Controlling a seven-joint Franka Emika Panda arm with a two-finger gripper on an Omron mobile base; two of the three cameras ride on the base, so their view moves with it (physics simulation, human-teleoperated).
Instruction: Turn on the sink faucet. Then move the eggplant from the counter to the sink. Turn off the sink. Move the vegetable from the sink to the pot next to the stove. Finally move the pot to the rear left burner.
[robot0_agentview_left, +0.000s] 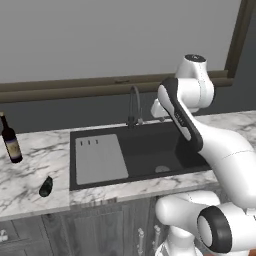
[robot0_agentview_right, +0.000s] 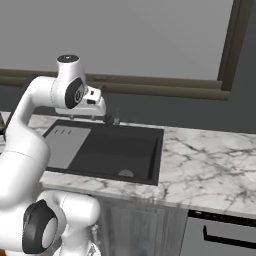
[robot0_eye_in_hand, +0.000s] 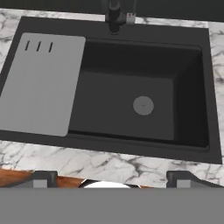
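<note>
The dark eggplant (robot0_agentview_left: 46, 186) lies on the marble counter (robot0_agentview_left: 30, 175) left of the sink, near the front edge. The black sink (robot0_agentview_left: 145, 150) has a grey drainboard (robot0_agentview_left: 100, 159) on its left side and a round drain (robot0_eye_in_hand: 143, 105) in the basin. The dark faucet (robot0_agentview_left: 134, 106) stands behind the basin. My gripper (robot0_eye_in_hand: 112, 179) hangs above the sink's front rim, looking down into the basin, open with nothing between its fingertips (robot0_eye_in_hand: 41, 178). In the left base view my hand (robot0_agentview_left: 159, 111) sits just right of the faucet (robot0_agentview_right: 112, 118). The pot and stove are out of view.
A dark wine bottle (robot0_agentview_left: 11, 140) stands on the counter at the far left, behind the eggplant. Marble counter (robot0_agentview_right: 210, 160) stretches right of the sink. A dark appliance front with a handle (robot0_agentview_right: 225, 235) sits below it. A window sill (robot0_agentview_left: 75, 87) runs behind the faucet.
</note>
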